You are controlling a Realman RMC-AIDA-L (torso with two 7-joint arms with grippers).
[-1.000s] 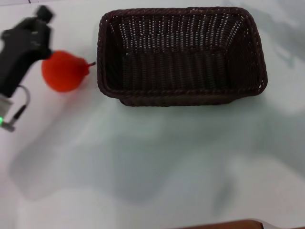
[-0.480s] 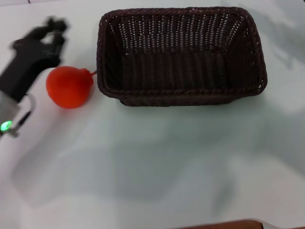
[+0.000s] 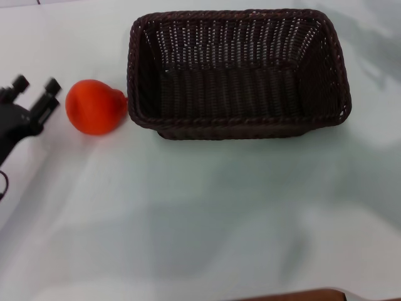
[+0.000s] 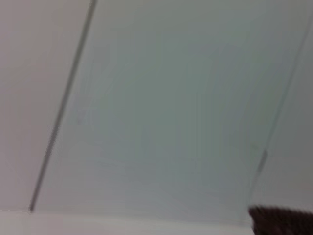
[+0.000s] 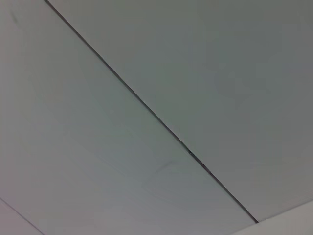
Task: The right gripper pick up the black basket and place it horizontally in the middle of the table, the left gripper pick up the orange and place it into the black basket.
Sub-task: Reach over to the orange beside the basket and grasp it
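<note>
Black basket [image 3: 238,72] sits flat on the table [image 3: 200,213], long side running 9-to-3 o'clock, open top facing up. It occupies the far half of the table, toward 12 o'clock from table centre. Interior holds nothing visible; woven floor and sloped walls fully exposed.

Orange [image 3: 95,106] rests on the table at 9 o'clock from the basket, its pointed neck turned toward 3 o'clock and touching or all but touching the basket's short wall. It is outside the basket.

Left gripper [image 3: 34,89] is at 9 o'clock from the orange, just beside it but apart. Its two knobbed fingers [image 3: 51,84] are spread with a gap between them, holding nothing, tips pointing roughly toward 1 o'clock. The black body trails off toward 8 o'clock at the view's edge.

Left wrist view: pale surface with thin dark lines, and a dark woven corner of the basket [image 4: 281,221].

Right gripper is not seen in any view.
</note>
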